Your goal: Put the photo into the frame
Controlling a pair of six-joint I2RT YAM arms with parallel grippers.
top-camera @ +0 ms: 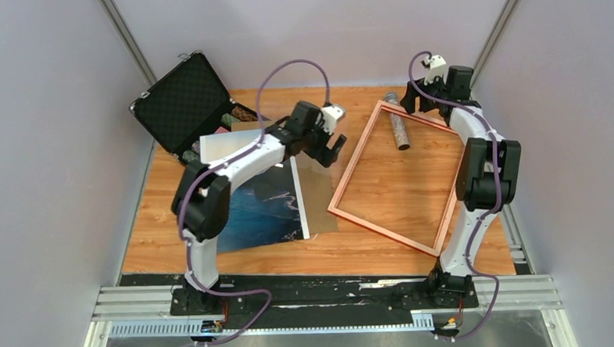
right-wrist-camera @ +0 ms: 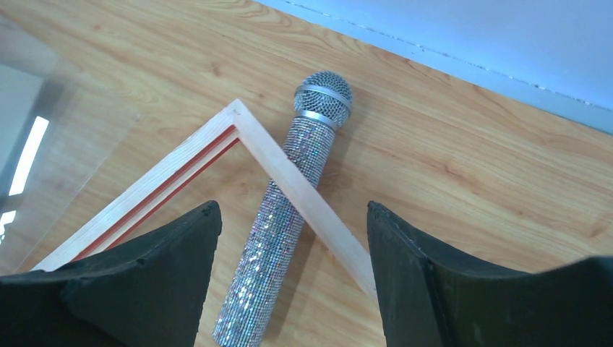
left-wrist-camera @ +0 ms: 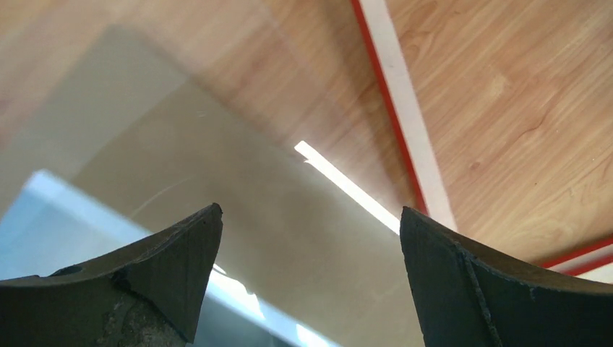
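The frame [top-camera: 390, 181] lies flat at centre right with its pinkish-copper face up, turned askew. Its far corner [right-wrist-camera: 237, 114] rests across a glittery microphone [right-wrist-camera: 283, 231]. The photo [top-camera: 254, 209], blue sea with a white border, lies on the table under my left arm. My left gripper [top-camera: 332, 150] is open and empty, hovering over a grey-brown sheet [left-wrist-camera: 238, 217] between the photo and the frame's red-edged left side [left-wrist-camera: 401, 116]. My right gripper [top-camera: 416, 102] hangs open above the frame's far corner and the microphone, with nothing between its fingers [right-wrist-camera: 144, 289].
An open black foam-lined case [top-camera: 182, 101] stands at the back left with small items inside it. The photo's pale upper part lies behind my left arm. The grey-brown sheet [top-camera: 320, 196] lies under the photo's right edge. The microphone [top-camera: 400, 130] points to the back wall.
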